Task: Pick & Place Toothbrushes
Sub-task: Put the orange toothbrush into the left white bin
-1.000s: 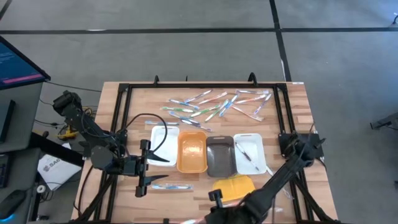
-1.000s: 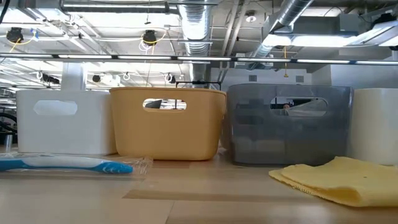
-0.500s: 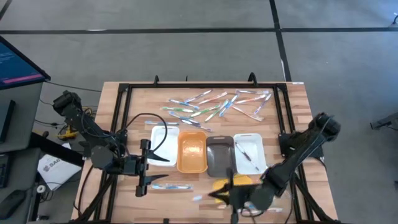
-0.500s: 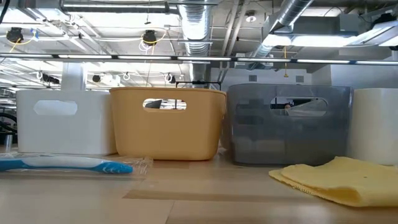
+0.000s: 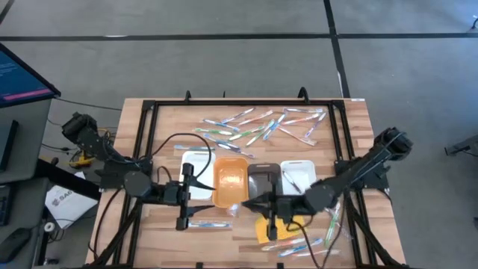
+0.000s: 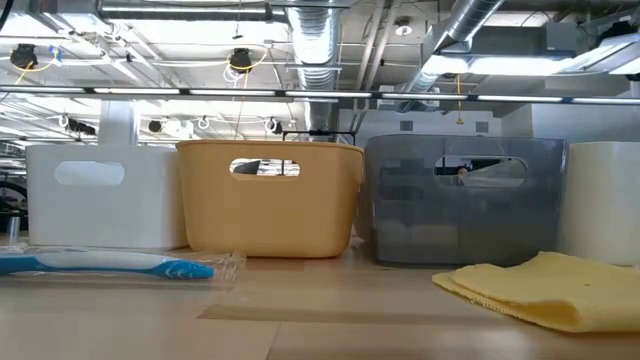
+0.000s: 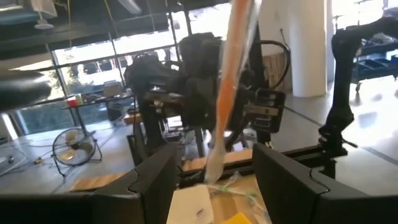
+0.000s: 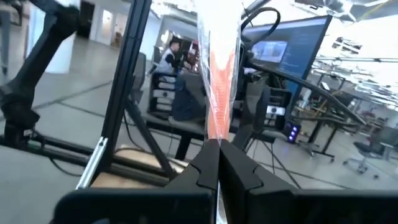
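My right gripper [image 8: 217, 146] is clamped tight on an orange toothbrush [image 8: 217, 81] in its clear wrapper; the handle runs straight out past my closed fingertips. From above, that gripper [image 5: 250, 203] hangs over the near rim of the orange tray [image 5: 230, 179], with the wrapped brush [image 5: 233, 209] poking out toward my other arm. My left gripper [image 7: 214, 152] faces it from the other side with its fingers spread apart and gripping nothing, and the orange toothbrush [image 7: 233, 74] shows in the gap between them. From above, the left gripper [image 5: 190, 196] sits over the near end of the left white tray [image 5: 198, 168]. Beside the orange tray stand a grey tray [image 5: 263, 181] and a second white tray [image 5: 299, 173]. A yellow pad [image 5: 269, 228] lies just nearer than those, under my right arm. A blue toothbrush [image 5: 209, 223] lies flat on the table [image 5: 160, 119] in front of the left white tray, near the table's front edge. Most of the other toothbrushes [image 5: 258, 125] lie scattered in a loose heap on the far side of the table, well apart from both grippers.
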Tool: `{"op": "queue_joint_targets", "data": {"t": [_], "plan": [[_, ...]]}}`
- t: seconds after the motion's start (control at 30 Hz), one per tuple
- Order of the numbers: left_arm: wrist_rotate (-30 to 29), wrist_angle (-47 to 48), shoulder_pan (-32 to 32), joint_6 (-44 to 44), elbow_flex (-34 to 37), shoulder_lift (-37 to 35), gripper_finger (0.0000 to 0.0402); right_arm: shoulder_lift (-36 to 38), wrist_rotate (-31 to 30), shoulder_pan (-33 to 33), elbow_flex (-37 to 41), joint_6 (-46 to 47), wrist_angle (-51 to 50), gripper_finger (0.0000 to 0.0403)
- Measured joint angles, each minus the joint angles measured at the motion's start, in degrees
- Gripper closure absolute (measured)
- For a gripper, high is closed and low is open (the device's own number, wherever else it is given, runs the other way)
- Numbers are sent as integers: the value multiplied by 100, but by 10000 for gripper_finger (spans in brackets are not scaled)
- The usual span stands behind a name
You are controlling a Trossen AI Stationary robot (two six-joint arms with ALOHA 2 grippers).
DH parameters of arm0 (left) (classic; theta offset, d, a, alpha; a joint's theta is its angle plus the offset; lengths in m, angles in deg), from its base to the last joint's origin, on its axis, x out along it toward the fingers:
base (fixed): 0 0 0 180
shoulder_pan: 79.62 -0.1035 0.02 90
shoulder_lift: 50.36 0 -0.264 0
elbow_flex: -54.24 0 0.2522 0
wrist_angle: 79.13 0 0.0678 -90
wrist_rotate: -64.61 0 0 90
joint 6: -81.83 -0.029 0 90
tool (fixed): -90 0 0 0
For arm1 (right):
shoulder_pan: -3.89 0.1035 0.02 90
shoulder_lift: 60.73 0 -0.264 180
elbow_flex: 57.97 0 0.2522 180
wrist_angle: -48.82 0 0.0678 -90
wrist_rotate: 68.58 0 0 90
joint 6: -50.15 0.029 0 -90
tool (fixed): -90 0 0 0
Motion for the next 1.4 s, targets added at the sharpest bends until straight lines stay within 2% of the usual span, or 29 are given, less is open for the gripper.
{"op": "queue_joint_targets", "data": {"t": [0.17, 0.43, 0.57, 0.87, 1.23, 1.4], "plan": [[19, -23, -138, -12, 0, 5, 197, 0, 683, -425, 0, 290, 217, 403], [32, -18, -162, -317, 0, 5, 197, 0, 839, -746, 0, 1294, 122, 403], [30, -34, -235, -294, 0, 5, 197, -266, 846, -799, 3, 1702, 260, 403], [4, -10, -403, 1, 2, 10, 197, -800, 1168, -992, 1, 1927, 1117, 403], [11, -6, -429, 55, 3, 10, 197, -807, 1184, -1049, -2, 1918, 1013, 403], [35, -30, -629, 382, 4, 48, 197, -807, 1140, -1063, -2, 1837, 963, 403]]}}
